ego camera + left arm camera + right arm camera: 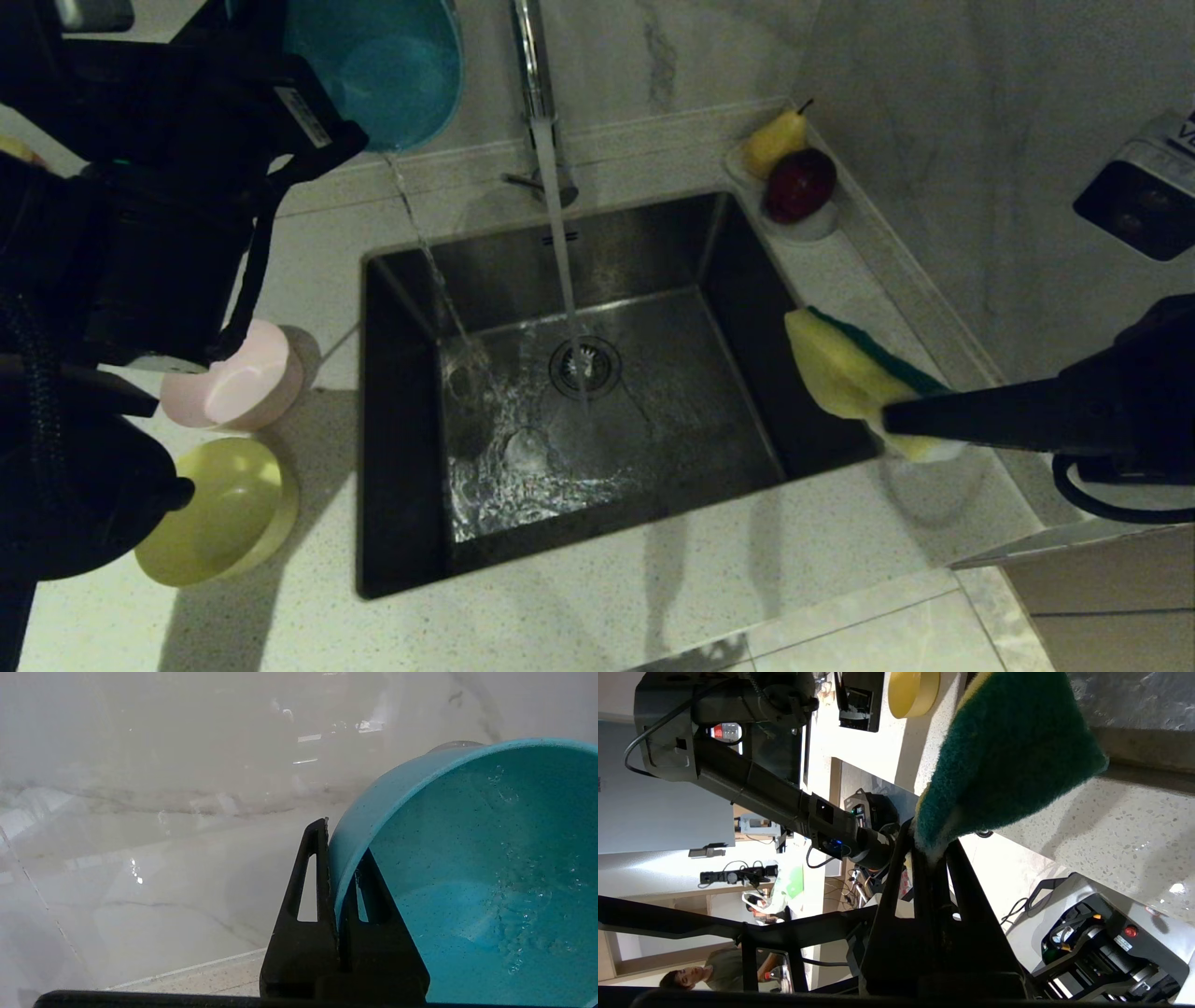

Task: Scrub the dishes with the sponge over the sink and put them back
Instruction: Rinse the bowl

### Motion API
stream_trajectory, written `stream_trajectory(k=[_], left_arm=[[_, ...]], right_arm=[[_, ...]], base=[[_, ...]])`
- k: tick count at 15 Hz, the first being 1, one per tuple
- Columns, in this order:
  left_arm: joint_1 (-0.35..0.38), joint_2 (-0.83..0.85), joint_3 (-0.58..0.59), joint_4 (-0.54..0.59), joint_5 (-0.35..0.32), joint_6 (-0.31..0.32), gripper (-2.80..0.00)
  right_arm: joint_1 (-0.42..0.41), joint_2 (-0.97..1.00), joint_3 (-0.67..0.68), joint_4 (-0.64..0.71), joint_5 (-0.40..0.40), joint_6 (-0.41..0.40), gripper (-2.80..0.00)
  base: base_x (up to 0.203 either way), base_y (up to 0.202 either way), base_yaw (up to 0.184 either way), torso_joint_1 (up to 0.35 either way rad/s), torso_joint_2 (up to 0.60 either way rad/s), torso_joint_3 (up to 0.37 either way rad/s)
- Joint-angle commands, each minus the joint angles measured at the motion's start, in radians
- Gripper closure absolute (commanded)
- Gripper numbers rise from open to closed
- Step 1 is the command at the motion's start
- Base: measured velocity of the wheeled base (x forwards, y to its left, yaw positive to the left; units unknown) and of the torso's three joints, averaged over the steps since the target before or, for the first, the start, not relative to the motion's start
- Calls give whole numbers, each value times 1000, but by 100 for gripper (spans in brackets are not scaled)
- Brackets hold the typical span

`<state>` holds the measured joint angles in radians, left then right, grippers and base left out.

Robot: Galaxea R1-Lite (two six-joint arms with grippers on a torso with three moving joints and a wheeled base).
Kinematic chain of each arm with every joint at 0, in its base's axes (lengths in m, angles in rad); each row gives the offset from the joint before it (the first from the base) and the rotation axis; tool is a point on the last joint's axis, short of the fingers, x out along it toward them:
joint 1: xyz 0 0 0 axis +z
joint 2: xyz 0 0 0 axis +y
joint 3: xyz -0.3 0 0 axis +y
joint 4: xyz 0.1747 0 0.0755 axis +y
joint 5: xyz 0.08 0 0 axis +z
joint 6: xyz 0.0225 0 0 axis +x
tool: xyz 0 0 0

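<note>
My left gripper (pixel 343 858) is shut on the rim of the light blue bowl (pixel 467 882), one finger outside the wall and one inside. It holds the bowl (pixel 383 65) tilted high above the back left corner of the sink (pixel 747 308), and a thin stream of water falls from it into the basin. A pink bowl (pixel 238 378) and a yellow bowl (pixel 219 509) stand on the counter left of the sink. My right gripper (pixel 930 849) is shut on the green and yellow sponge (pixel 1008 751), which hangs (pixel 854 373) over the sink's right rim.
The tap (pixel 537 93) runs into the drain (pixel 585 366), and water covers the basin floor. A small white dish (pixel 812 224) with a pear and an apple stands at the back right corner. A wall rises close on the right.
</note>
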<state>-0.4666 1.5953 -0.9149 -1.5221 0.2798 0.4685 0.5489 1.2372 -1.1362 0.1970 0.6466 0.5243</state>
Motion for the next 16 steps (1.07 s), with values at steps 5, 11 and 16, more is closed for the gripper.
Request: stream_trajectory(k=[5, 11, 16], left_arm=[[0, -3, -1, -8, -1, 13, 0], [47, -24, 7, 401, 44, -239, 0], [109, -127, -185, 1259, 54, -563, 0]], right_arm=[[0, -10, 4, 1, 4, 3, 0], [-4, -69, 30, 2, 4, 4, 0], [-9, -94, 20, 7, 2, 47, 0]], base=[[0, 0, 0, 0, 0, 0], [0, 0, 0, 0, 0, 0], [0, 0, 0, 0, 0, 0]])
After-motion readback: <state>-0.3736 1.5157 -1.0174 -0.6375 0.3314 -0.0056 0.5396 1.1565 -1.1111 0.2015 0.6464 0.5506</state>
